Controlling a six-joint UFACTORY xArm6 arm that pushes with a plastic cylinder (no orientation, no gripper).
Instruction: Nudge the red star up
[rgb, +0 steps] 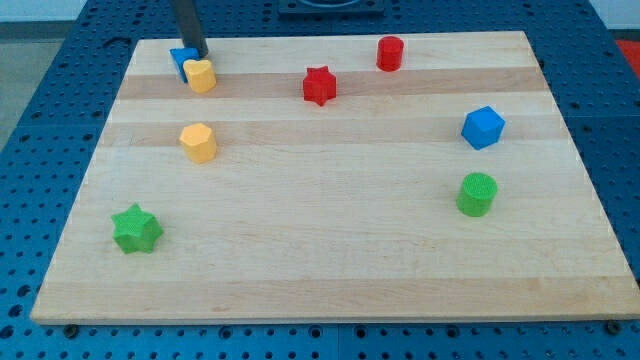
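Note:
The red star (319, 85) lies on the wooden board (330, 250) near the view's top, a little left of centre. My tip (199, 55) is at the view's top left, touching a blue block (182, 62) and just above a yellow block (201, 75). The tip is far to the left of the red star and a little above it.
A red cylinder (390, 53) stands up and right of the star. A yellow hexagonal block (198, 142) is at the left. A green star (136, 229) is at lower left. A blue cube (483, 127) and a green cylinder (477, 194) are at the right.

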